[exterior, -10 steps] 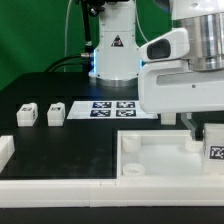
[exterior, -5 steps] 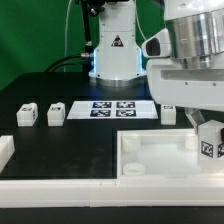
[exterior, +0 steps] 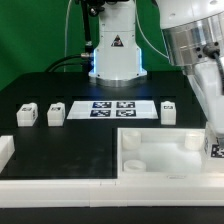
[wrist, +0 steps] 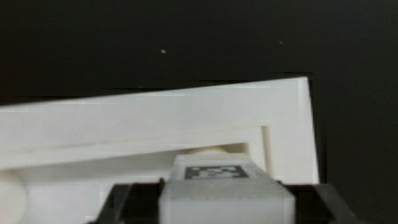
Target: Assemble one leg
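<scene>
My gripper [exterior: 214, 143] is at the exterior view's far right edge, tilted, and shut on a white leg [exterior: 216, 148] with its marker facing out. It holds the leg over the right end of the large white tray-like piece [exterior: 150, 158]. In the wrist view the leg [wrist: 221, 186] sits between my dark fingers [wrist: 128, 203], marker up, above the tray piece's corner [wrist: 160, 120]. My gripper [wrist: 222, 205] grips the leg from both sides. Three more legs stand on the black table: two at the left [exterior: 26, 115] [exterior: 55, 114] and one at the back right [exterior: 168, 109].
The marker board [exterior: 112, 108] lies behind the tray piece in front of the robot base [exterior: 112, 55]. A white bracket [exterior: 5, 150] stands at the left edge. A low white wall [exterior: 60, 188] runs along the front.
The arm has turned its gripper at the exterior view's right edge and closed it on the leg there. The leg at the back right, partly hidden before, now shows fully.
</scene>
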### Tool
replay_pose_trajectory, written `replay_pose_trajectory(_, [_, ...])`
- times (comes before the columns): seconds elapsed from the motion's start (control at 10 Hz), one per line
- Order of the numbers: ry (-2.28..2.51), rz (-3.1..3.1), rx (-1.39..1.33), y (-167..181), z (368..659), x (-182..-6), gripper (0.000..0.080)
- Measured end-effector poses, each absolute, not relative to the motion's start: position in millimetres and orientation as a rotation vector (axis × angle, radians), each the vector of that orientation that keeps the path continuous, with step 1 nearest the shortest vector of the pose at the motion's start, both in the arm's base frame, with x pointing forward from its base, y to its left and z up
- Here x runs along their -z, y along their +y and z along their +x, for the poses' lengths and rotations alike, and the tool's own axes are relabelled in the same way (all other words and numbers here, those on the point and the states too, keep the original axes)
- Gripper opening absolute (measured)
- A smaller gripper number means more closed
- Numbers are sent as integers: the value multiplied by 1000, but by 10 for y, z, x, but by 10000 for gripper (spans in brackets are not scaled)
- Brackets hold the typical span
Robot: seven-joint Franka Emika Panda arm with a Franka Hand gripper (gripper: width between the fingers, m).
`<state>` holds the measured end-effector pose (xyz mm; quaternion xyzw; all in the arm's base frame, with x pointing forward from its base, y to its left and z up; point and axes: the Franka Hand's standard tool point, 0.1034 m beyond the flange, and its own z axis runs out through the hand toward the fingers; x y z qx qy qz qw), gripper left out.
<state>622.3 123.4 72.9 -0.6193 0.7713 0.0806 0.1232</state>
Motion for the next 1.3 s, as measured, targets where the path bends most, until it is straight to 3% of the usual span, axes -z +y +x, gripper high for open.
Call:
replay_pose_trajectory(0.5, [2414,-1598,-232,1193,6258,-735,295])
replay_pose_trajectory(0.6, [2413,-1600,-232,1197,6257,-735,525])
replay_pose_trajectory(0.7, [2413,-1600,-232,1198,6257,-735,525])
replay_pose_trajectory(0.8, [2411,-1605,-232,1203,6252,-732,628])
replay_pose_trajectory(1.2, [2375,-1639,-232,1279,6140,-954,648])
replay_pose_trajectory(1.3, [2376,-1642,-233,1277,6134,-926,649])
